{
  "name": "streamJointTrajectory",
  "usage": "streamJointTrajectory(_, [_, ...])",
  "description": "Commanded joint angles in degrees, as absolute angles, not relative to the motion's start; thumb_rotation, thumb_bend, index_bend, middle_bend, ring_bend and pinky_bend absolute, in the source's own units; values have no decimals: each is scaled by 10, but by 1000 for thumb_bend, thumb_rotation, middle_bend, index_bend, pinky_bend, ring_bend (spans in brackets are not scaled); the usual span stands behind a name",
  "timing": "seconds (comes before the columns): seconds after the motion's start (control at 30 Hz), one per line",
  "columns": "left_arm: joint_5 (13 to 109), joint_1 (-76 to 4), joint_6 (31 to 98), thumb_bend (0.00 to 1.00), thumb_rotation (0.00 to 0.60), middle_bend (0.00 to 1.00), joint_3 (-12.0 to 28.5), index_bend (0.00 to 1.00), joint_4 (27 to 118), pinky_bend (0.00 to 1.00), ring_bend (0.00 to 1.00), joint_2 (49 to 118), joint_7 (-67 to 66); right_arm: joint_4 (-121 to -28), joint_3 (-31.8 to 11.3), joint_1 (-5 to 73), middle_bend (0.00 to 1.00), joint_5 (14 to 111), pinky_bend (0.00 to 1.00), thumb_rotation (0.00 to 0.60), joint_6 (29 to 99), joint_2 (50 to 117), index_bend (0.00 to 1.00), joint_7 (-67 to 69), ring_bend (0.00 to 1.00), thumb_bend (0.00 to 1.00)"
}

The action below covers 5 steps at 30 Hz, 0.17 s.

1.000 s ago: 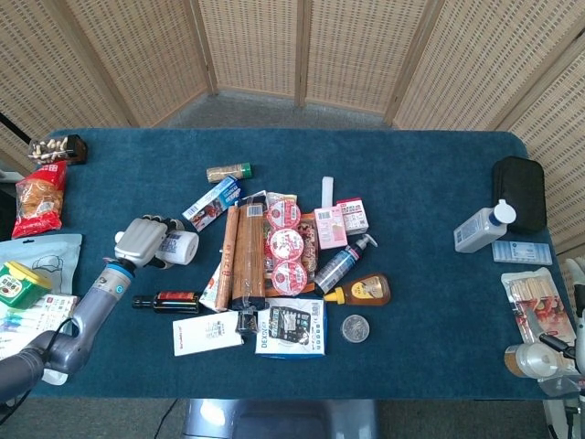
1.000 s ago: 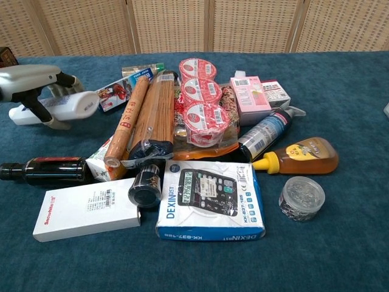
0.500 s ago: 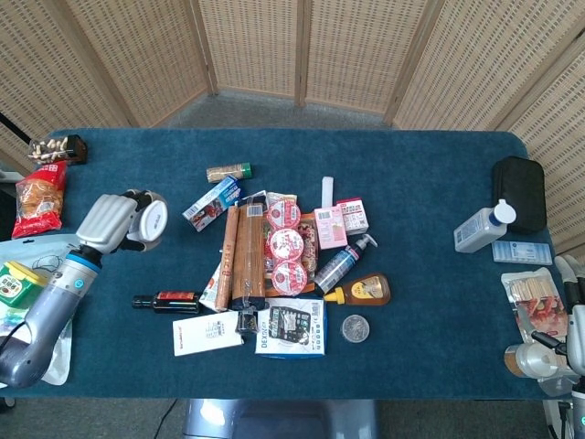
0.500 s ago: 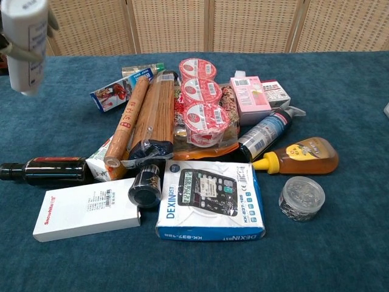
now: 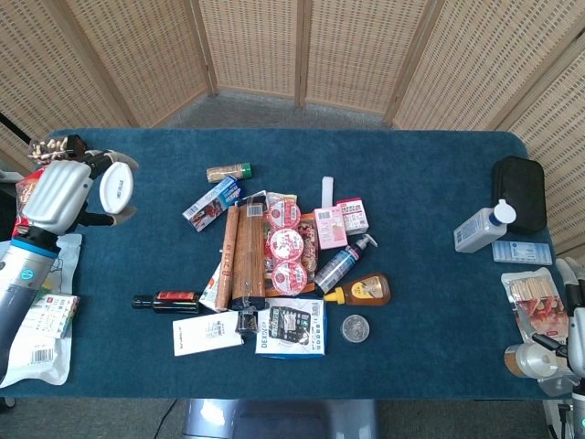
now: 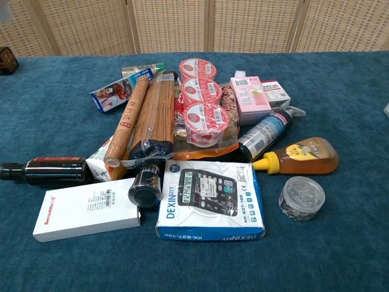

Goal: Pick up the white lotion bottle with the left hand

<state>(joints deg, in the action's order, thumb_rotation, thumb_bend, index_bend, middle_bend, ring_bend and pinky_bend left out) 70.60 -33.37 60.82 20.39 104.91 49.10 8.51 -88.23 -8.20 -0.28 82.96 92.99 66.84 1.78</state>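
In the head view my left hand [image 5: 59, 194] is raised high above the table's left edge and grips the white lotion bottle [image 5: 116, 186], whose flat round end faces the camera. The bottle sticks out past the hand's pale back, between the fingers. Neither the hand nor the bottle shows in the chest view. At the far right edge of the head view only a sliver of my right hand [image 5: 576, 320] shows, low beside the table; its fingers can be made out.
A pile fills the table's middle: wooden rolls [image 5: 243, 256], yoghurt cups [image 5: 286, 242], calculator box [image 6: 209, 201], dark bottle [image 6: 42, 170], honey bottle [image 6: 304, 156], spray bottle [image 6: 267, 132]. Snack bags [image 5: 38, 201] lie at the left edge, a sanitizer bottle [image 5: 482, 227] and black case [image 5: 519, 192] at the right.
My left hand has lifted the lotion bottle off the table and carried it up and to the left, out of the chest view. The right hand stayed put.
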Motion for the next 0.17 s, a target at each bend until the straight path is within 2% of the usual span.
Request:
streamJointTrajectory(0.03, [698,-328,616,573,600,759,221,618,1070,791,971,464,114,-879,-82,-1,113,830,0,333,927,672,0,18,0,328])
streamJointTrajectory(0.17, [696,-328,616,574,600,760,227,619,1077,791,971,448,120,-878,-82,-1,113,829,0,331,926,673,0,18,0,328])
